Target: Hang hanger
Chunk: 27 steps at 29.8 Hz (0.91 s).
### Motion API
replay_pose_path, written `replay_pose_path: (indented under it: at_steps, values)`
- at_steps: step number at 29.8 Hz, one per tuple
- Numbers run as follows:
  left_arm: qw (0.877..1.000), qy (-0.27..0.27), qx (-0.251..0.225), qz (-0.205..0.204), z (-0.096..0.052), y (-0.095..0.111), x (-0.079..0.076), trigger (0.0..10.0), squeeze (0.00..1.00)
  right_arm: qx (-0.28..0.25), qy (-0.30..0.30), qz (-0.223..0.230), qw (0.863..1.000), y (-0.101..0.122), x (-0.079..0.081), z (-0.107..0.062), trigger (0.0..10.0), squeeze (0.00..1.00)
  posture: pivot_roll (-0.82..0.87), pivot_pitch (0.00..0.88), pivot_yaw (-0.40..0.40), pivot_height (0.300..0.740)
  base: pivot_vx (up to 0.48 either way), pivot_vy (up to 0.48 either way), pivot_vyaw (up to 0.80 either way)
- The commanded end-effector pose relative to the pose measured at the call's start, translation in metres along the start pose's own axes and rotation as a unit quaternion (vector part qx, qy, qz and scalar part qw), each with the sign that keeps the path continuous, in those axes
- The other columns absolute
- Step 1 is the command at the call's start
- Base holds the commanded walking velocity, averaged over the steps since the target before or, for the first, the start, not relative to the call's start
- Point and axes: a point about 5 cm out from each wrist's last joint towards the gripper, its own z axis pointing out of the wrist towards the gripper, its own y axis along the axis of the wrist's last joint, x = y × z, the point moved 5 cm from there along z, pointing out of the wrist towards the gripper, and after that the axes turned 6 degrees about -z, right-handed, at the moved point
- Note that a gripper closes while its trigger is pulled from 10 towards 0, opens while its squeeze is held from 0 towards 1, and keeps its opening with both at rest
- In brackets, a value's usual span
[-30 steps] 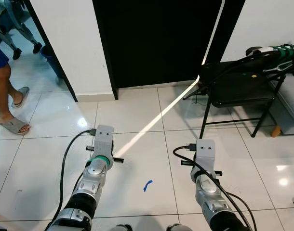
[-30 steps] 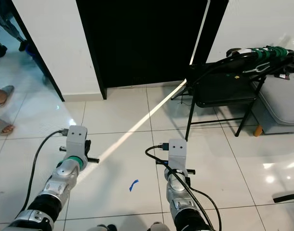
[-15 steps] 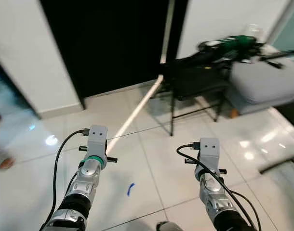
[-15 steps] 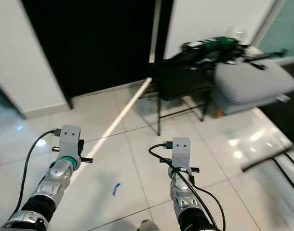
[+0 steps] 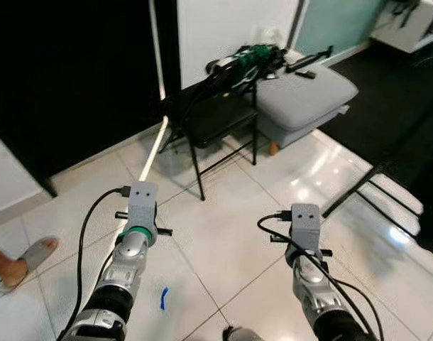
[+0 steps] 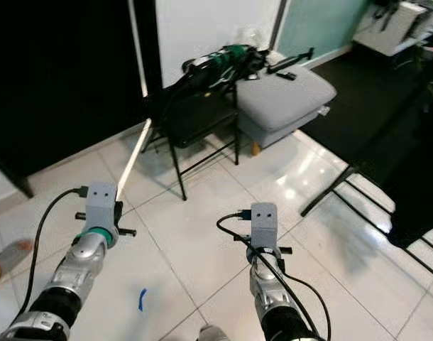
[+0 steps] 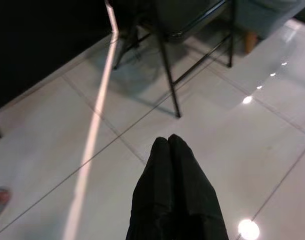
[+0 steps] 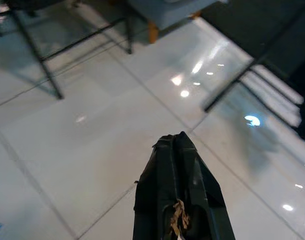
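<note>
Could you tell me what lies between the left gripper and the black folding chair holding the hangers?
In the left wrist view, bare white floor tiles crossed by a strip of light lie between the shut left gripper and the black folding chair.

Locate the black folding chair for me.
In the left eye view the black folding chair stands ahead of the robot, slightly right of centre, beside the grey ottoman, with green-and-black hangers piled across its back.

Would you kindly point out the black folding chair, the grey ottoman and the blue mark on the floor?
black folding chair (image 5: 215, 117), left eye view, on its seat.
grey ottoman (image 5: 309, 92), left eye view, on its cushion top.
blue mark (image 5: 163, 298), left eye view, on its middle.
</note>
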Motion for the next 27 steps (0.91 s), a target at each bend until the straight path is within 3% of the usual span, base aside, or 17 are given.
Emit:
replay_pose_path:
  at_steps: [1, 18, 27]
  values:
    - [1.0, 0.01, 0.017, 0.005, -0.003, -0.012, 0.008, 10.0, 0.0, 0.01, 0.004, 0.002, 1.0, -0.006, 0.004, -0.003, 10.0, 0.0, -0.01, 0.031, 0.052, 0.74, 0.0, 0.0, -0.8]
    - [1.0, 0.018, 0.017, 0.017, -0.006, -0.015, 0.012, 10.0, 0.0, 0.017, -0.002, 0.002, 1.0, -0.011, 0.002, -0.005, 10.0, 0.0, 0.0, 0.031, 0.047, 0.74, 0.0, 0.0, -0.8]
    - [0.999, 0.021, 0.003, 0.026, -0.001, -0.001, 0.016, 10.0, 0.0, 0.014, -0.007, 0.005, 1.0, -0.007, -0.003, -0.002, 10.0, 0.0, 0.01, 0.029, 0.047, 0.74, 0.0, 0.0, -0.8]
